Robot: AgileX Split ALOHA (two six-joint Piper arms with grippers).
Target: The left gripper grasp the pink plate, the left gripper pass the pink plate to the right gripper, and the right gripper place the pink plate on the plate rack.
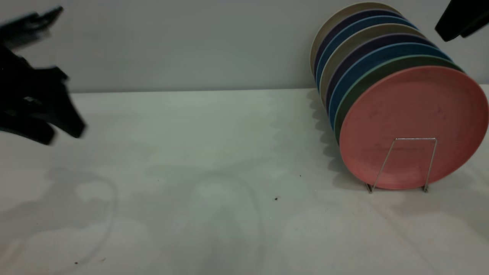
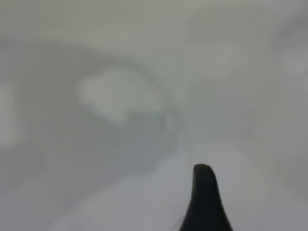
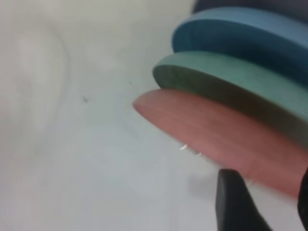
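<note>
Plate [image 1: 414,126] sitting upright in rack [image 1: 405,162] at frame right, my right gripper [image 1: 460,19] hovering upper right, left gripper [image 1: 65,131] far left, both empty-looking, grip state unclear; placing looks done, only retracting remains.

Surface: a pale white table [image 1: 214,160], matte, meeting a plain wall along its far edge.
Marks: faint ring-shaped shadows near the front-left corner; a few dark specks [image 1: 276,198] around the middle and front.
Standing on it: the plate rack [image 1: 405,164], at the right edge, its wire feet touching the top.
Shadows: soft grey patches beside the rack.
</note>
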